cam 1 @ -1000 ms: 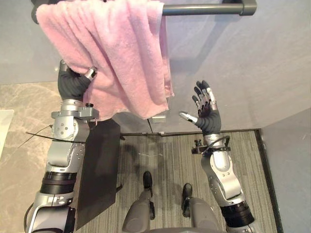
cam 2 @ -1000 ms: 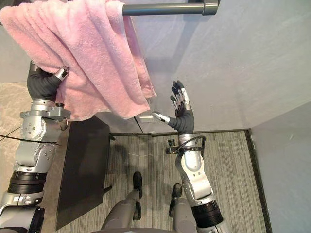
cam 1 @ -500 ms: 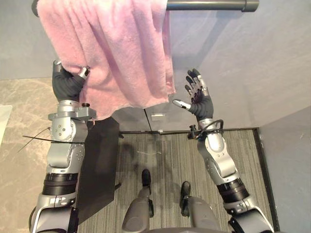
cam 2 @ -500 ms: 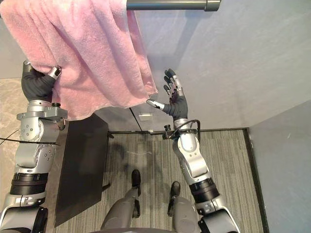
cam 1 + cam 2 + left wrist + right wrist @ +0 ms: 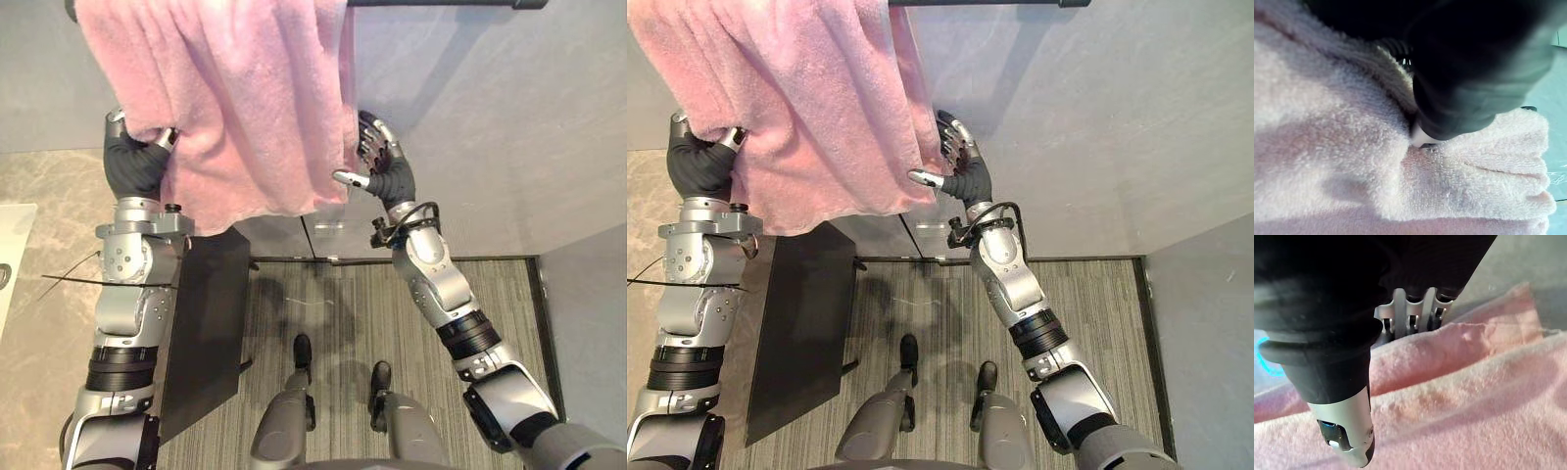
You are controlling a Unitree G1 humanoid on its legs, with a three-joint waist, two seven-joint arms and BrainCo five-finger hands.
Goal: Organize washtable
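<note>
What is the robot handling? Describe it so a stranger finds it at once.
On the grey wall, find the dark rail across the top. Draped over it hangs the pink towel, the only soft, coloured thing there, with the left hand gripping its left edge and the right hand at its right edge.

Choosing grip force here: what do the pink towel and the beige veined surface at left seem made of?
The pink towel: soft matte terry cloth by its look, with fuzzy pile and loose folds. The beige veined surface: stone or stone-look laminate, judging by the pale veining; which one is unclear.
</note>
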